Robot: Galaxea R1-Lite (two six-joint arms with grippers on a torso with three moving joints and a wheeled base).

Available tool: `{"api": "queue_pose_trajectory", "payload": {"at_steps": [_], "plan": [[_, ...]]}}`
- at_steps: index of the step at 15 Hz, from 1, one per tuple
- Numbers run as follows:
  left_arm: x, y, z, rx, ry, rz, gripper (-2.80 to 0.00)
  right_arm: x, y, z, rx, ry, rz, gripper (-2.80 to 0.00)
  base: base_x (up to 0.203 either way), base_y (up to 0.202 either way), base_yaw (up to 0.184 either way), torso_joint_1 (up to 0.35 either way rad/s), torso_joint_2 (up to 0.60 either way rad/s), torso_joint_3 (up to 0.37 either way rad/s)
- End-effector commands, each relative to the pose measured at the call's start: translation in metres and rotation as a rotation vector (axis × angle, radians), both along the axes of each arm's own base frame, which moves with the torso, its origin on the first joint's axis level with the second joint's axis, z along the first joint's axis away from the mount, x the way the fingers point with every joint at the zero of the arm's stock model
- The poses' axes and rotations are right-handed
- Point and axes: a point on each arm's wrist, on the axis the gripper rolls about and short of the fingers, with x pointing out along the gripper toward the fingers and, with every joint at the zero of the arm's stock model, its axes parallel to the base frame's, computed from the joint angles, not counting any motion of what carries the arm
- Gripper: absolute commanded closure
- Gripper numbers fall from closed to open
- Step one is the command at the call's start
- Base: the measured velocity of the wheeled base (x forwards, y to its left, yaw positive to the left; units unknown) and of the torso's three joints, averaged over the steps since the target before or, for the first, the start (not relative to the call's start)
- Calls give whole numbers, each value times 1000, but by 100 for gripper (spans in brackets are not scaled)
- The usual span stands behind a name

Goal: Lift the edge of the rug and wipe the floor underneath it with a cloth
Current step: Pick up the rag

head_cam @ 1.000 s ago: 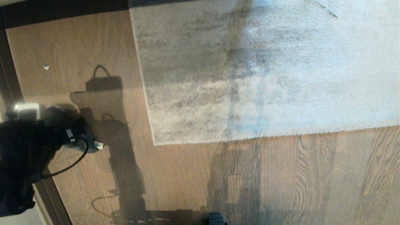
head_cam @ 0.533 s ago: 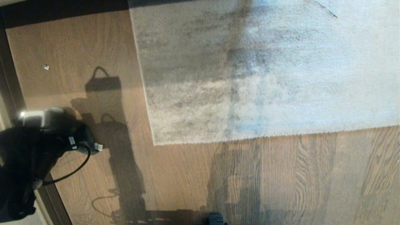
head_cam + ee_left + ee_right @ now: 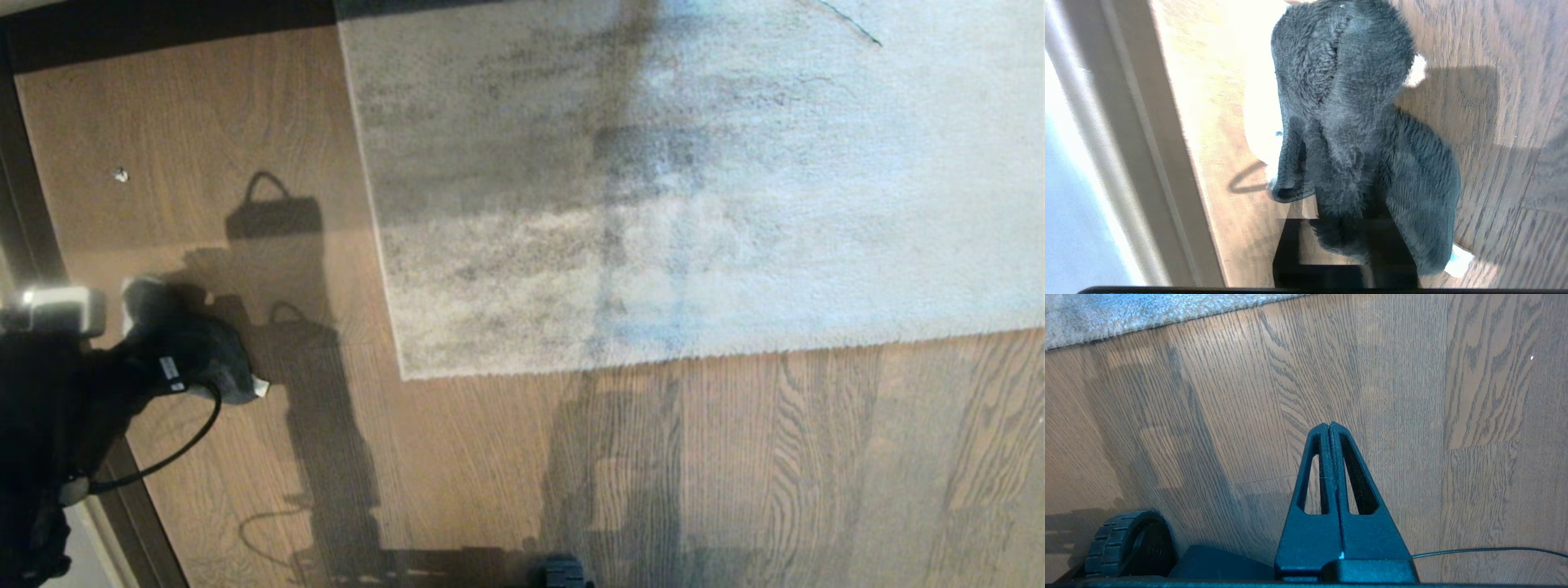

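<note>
The grey mottled rug (image 3: 694, 188) lies flat on the brown wood-grain floor (image 3: 490, 474), with its near left corner in mid-picture. The dark fuzzy cloth (image 3: 219, 365) rests on the floor at the far left, well left of the rug, a white tab showing at its edge. My left gripper (image 3: 167, 339) is down on it. In the left wrist view the cloth (image 3: 1355, 122) is bunched between the dark fingers, and the left gripper (image 3: 1339, 224) is shut on it. My right gripper (image 3: 1329, 425) hangs shut and empty above bare floor (image 3: 1229, 416), near the rug edge (image 3: 1126, 314).
A dark threshold strip (image 3: 33, 220) runs along the left side, and a dark band (image 3: 163, 20) lies along the far edge. A small white speck (image 3: 121, 174) sits on the floor. The base's wheel (image 3: 1120, 541) and a thin cable (image 3: 1494, 550) are beside the right gripper.
My left gripper has closed on the cloth, which now bunches up under it. The left arm shifted slightly. Rug and right arm are unchanged.
</note>
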Motion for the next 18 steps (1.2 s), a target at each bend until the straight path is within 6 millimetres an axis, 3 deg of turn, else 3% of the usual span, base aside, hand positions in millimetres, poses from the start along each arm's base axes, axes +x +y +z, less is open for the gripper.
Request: {"api": "queue_pose_trajectory", "payload": {"at_steps": [1,6,11,15,18], "plan": [[-14,2,14,15,-51,22,0,0,0,0,1,2,-1,0,0,0,0,0,0,0],[-34,2,28,28,-97,41,0,0,0,0,1,2,-1,0,0,0,0,0,0,0],[-69,-10,41,39,-146,34,0,0,0,0,1,3,-1,0,0,0,0,0,0,0],[-101,-30,48,49,-200,-20,0,0,0,0,1,2,-1,0,0,0,0,0,0,0],[-114,-56,52,39,-235,-178,0,0,0,0,1,2,-1,0,0,0,0,0,0,0]]}}
